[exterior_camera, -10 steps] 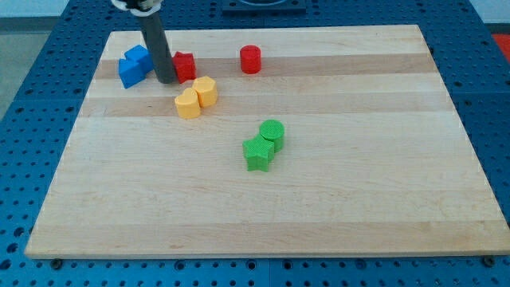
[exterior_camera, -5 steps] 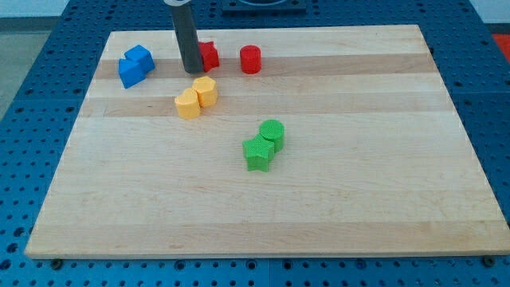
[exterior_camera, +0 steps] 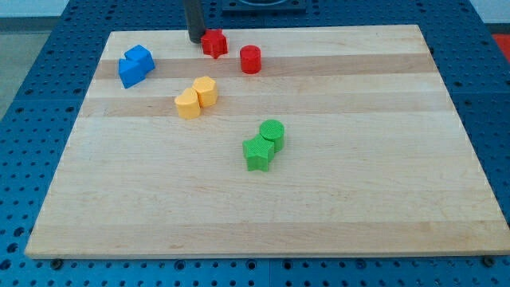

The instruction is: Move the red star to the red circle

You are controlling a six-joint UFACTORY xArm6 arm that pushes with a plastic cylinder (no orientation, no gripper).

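**Red star close to the red circle, one more push needed**

Pushing the red star (exterior_camera: pixel 213 43) well means placing my tip (exterior_camera: pixel 195 40) on the star's far side from the red circle (exterior_camera: pixel 250 60), then sliding toward the view's lower right in a straight line, so the star does not spin away. The rod has no claw to open or close; it grips nothing and only pushes. My tip stands just beside the star, on its left, near the top edge of the wooden board (exterior_camera: pixel 335 199). The star lies near the circle, not touching it.
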